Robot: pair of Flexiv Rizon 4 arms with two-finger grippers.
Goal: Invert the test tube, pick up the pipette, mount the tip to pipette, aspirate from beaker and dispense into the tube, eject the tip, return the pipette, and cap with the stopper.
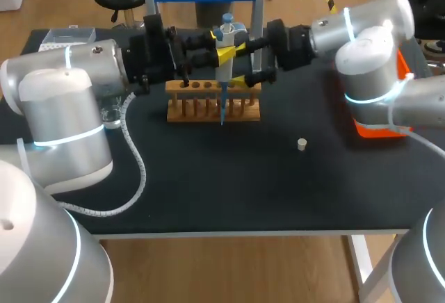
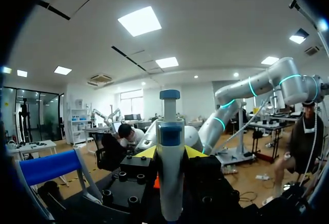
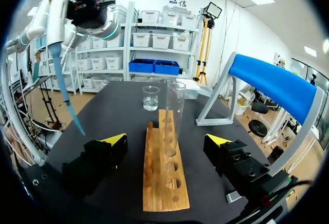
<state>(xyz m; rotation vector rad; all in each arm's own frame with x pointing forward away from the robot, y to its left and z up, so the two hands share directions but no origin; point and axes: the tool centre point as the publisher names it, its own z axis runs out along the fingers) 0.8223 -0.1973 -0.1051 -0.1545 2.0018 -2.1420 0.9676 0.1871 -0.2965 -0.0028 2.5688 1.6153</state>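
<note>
The pipette (image 1: 224, 67) is held upright in the left gripper (image 2: 170, 153), pinched from both sides. Its blue tip (image 3: 64, 88) is pointed down, just on the near side of the wooden rack (image 3: 163, 178). The test tube (image 3: 176, 103) is stood upright in the rack, farther back than the tip. The right gripper (image 3: 165, 140) is spread wide around the rack's right end, with nothing held. The left arm is stretched in level from the left.

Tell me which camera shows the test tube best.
The right wrist view: the test tube stands upright in the wooden rack, unobstructed. In the head view I cannot make it out. The left wrist view shows the pipette instead.
</note>
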